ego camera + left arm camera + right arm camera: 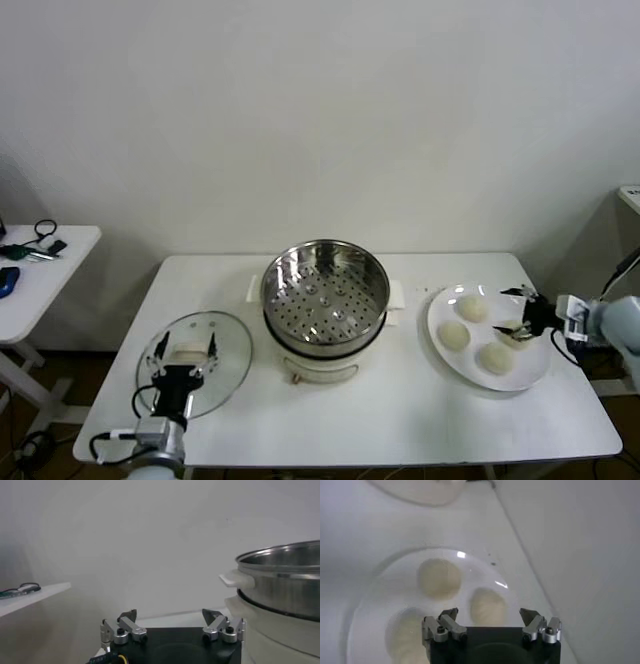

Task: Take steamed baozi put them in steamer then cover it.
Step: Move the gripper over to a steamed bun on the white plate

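With its jaws apart over the plate (445,352), the right gripper (516,325) is aimed at a baozi (488,605), which could be dented if squeezed hard.

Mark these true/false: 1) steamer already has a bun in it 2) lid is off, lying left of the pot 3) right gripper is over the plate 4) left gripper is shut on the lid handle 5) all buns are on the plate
1) False: the steamer is empty.
2) True: the cover lies flat on the table.
3) True: the right gripper is open above the plate.
4) False: the left gripper is open over the cover.
5) True: the baozi are all on the plate.
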Tool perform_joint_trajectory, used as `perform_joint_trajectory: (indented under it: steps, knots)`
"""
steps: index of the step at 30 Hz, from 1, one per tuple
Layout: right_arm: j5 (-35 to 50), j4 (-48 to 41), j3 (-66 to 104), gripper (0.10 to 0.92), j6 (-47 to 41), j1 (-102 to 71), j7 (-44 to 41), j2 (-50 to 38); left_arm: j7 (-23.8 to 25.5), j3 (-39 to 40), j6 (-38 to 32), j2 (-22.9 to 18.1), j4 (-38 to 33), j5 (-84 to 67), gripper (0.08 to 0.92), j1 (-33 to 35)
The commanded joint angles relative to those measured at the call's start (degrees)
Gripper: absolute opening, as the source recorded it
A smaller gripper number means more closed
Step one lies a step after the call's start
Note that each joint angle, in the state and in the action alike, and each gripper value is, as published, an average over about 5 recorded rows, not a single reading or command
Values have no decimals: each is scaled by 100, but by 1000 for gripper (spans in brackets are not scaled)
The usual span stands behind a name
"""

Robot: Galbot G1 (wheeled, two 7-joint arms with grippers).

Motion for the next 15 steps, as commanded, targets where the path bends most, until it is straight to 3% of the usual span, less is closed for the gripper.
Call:
perform_joint_trajectory:
  steps: [1,8,15]
  knots:
    - [-607,-1039,-2594,823,190,2515,-823,53,-18,-10,35,83,-2,-16,823,12]
    - [-1021,-2432,-3286,823,524,3230,-876,1229,-25,-11,114,79,-101,-51,823,29]
    - [-1187,-3165,-3444,823,597,3287,-977,1857,-26,-5,201,183,-161,-32,823,2]
